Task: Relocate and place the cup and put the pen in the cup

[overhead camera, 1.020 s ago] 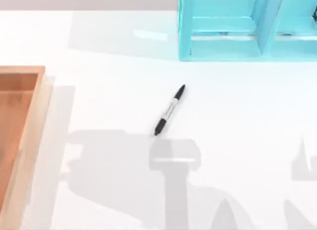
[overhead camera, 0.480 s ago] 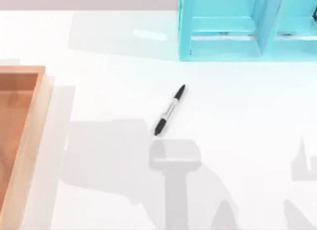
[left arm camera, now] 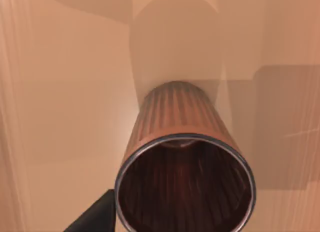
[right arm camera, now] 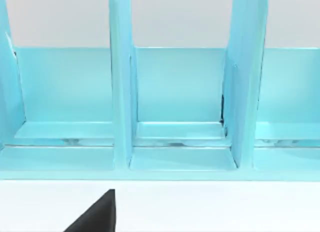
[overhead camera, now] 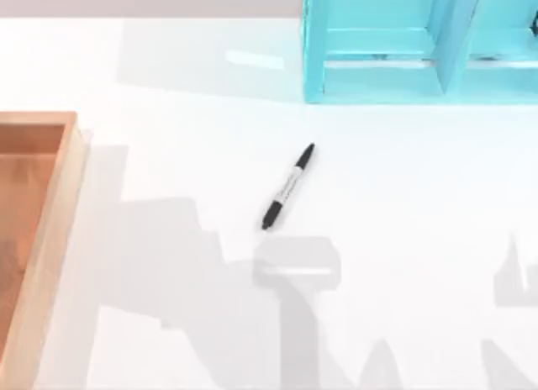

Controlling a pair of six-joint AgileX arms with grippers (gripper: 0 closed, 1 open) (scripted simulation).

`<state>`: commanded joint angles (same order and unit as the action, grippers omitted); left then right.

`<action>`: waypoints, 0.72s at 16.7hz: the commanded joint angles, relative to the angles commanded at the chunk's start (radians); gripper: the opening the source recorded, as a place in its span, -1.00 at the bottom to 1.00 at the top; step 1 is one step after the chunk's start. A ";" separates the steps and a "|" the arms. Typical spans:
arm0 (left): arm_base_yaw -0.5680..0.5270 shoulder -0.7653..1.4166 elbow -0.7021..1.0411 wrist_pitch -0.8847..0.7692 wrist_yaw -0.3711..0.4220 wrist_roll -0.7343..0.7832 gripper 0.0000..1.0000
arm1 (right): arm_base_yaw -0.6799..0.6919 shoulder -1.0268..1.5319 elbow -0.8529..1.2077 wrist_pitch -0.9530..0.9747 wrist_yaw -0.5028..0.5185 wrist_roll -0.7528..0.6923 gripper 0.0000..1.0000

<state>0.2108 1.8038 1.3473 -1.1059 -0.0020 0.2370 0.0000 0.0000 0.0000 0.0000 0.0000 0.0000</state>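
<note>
The pen (overhead camera: pixel 288 187), black with a pale label band, lies flat and slanted on the white table (overhead camera: pixel 403 197) near its middle. The cup (left arm camera: pixel 184 162), reddish-brown and ribbed with a dark inside, is close up in the left wrist view, its mouth facing the camera, over the tray's orange-tan floor (left arm camera: pixel 65 117). A black part of my left gripper (left arm camera: pixel 97 218) sits right beside the cup's rim. A black part of my right gripper (right arm camera: pixel 97 214) shows above the table, facing the blue shelf.
An orange-tan wooden tray (overhead camera: pixel 52 230) lies along the table's left edge. A light-blue shelf unit (overhead camera: pixel 420 45) with upright dividers (right arm camera: pixel 120 92) stands at the back right. Grey arm shadows fall on the table in front of the pen.
The broad shadow left of the pen has changed shape. The pen, tray and shelf have not moved.
</note>
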 joint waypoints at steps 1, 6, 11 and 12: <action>0.001 0.007 -0.037 0.053 0.000 0.001 1.00 | 0.000 0.000 0.000 0.000 0.000 0.000 1.00; 0.005 0.040 -0.136 0.166 0.000 0.004 1.00 | 0.000 0.000 0.000 0.000 0.000 0.000 1.00; 0.005 0.040 -0.136 0.166 0.000 0.004 0.70 | 0.000 0.000 0.000 0.000 0.000 0.000 1.00; 0.005 0.040 -0.136 0.166 0.000 0.004 0.55 | 0.000 0.000 0.000 0.000 0.000 0.000 1.00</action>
<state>0.2158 1.8440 1.2108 -0.9404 -0.0020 0.2407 0.0000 0.0000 0.0000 0.0000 0.0000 0.0000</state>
